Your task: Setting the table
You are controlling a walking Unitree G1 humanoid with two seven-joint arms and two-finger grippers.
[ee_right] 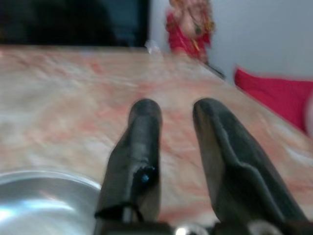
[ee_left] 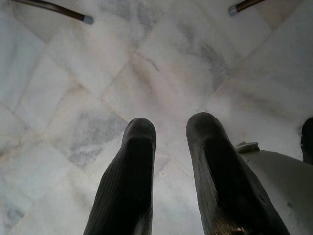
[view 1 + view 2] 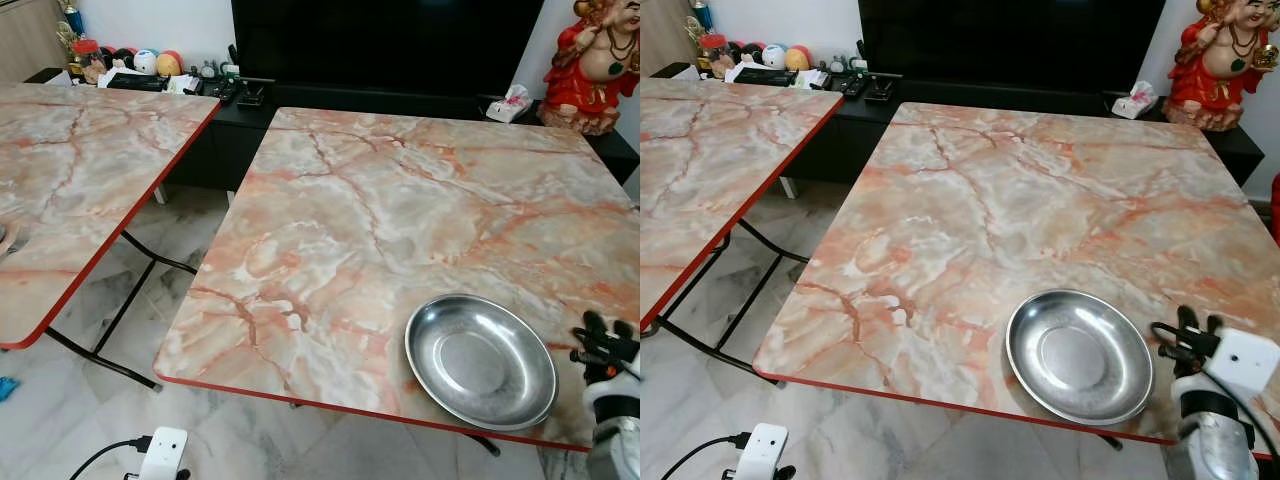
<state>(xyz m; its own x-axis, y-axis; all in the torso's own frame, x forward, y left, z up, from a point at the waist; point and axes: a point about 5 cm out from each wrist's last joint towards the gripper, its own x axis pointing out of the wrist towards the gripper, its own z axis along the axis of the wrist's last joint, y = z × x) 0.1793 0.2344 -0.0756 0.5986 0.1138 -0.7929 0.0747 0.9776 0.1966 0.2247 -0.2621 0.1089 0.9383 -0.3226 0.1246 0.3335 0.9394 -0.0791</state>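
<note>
While its two black fingers stand apart and hold nothing, the right tool (image 3: pixel 1187 335) hovers over the near right corner of the marble-patterned table (image 3: pixel 1040 200). Just beside that tool, toward the robot's left, a shallow steel plate (image 3: pixel 1078 355) lies flat near the table's front edge. Down over the pale tiled floor (image 2: pixel 73 98), the left tool (image 2: pixel 168 132) hangs with its fingers parted.

Two counters, one dish, one statue.
Two marbled counters (image 3: pixel 400 200) (image 3: pixel 70 170) stand side by side; one steel dish (image 3: pixel 480 360) lies on the nearer. One red statue (image 3: pixel 595 65), one tissue pack (image 3: pixel 508 104), two tools (image 3: pixel 1185 335) (image 2: pixel 171 142).
</note>
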